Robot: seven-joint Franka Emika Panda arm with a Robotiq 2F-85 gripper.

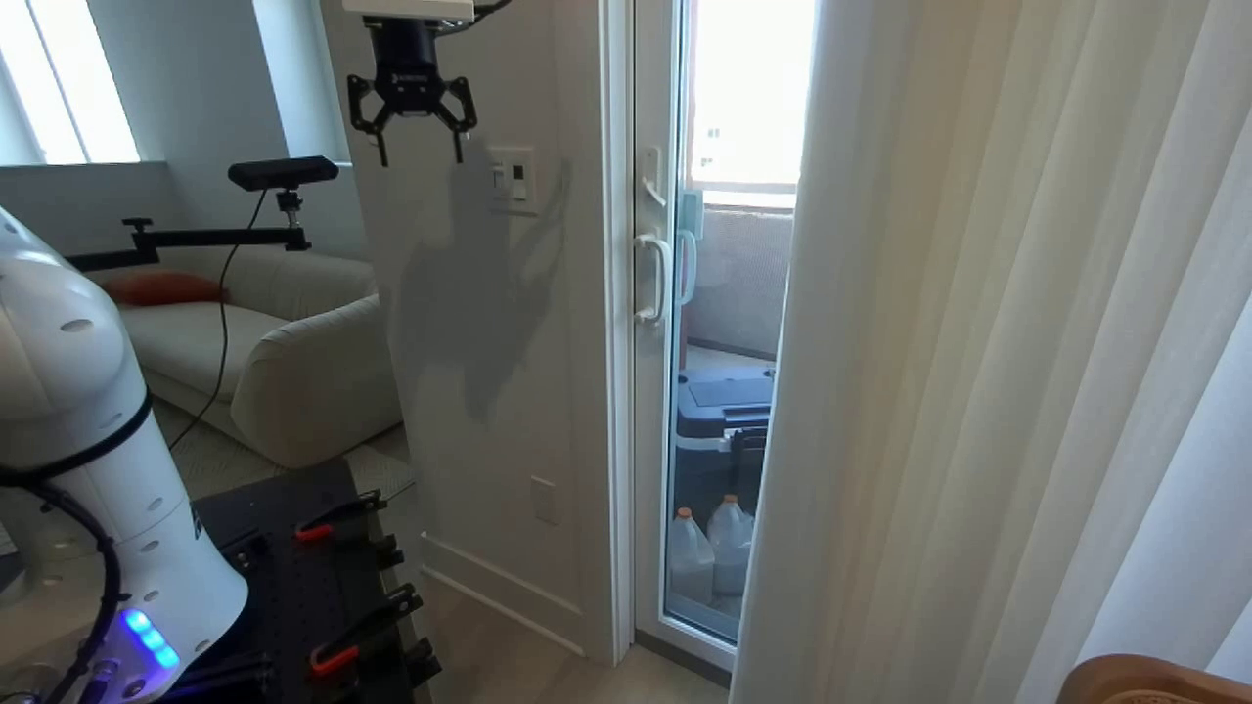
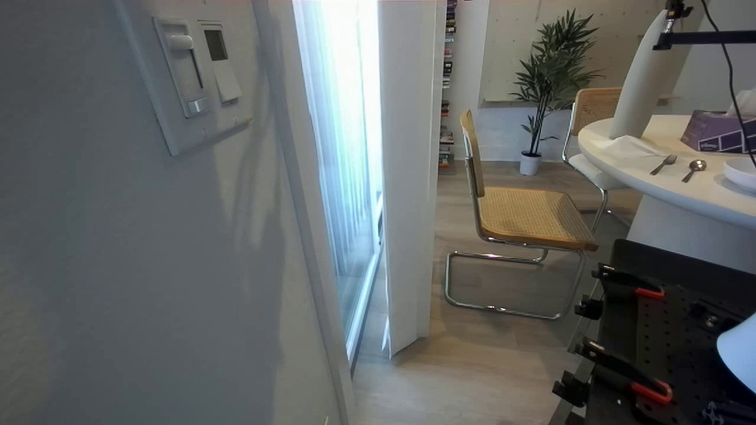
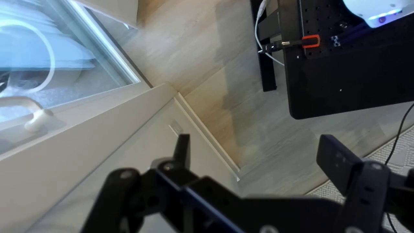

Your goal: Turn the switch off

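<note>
Your tool point(image 1: 422, 158) is spread wide, nothing between its 2 fingers point(image 1: 458, 149), tips pointing down. The switch point(image 2: 206, 88) is up on the wall point(image 1: 499, 430) near the door frame point(image 1: 618, 332), higher than the door handle point(image 1: 666, 279). Go in like that and I'd worry about 2 tips landing where you only want 1, because the switch is crowded: a slider point(image 2: 180, 42) sits right beside a paddle point(image 2: 227, 81). My bet is the paddle does the off, so shoving the slider by accident probably gets you nowhere. A splayed tip could also skid off before anything clicks, so I'd pinch the fingers together before you press.

Depth is the nastier trap imo. It's hard to tell in an exterior view how much gap you've got to the wall, so rush it and you could jam the tool into it. Your wrist view won't save you: it's aimed down at the floor point(image 3: 210, 74) and shows the lower plate point(image 1: 544, 501), not the switch, so chase that and you're on the wrong target. And the big shadow point(image 1: 479, 313) right by the switch makes it easy to misread where your tips are.
</note>
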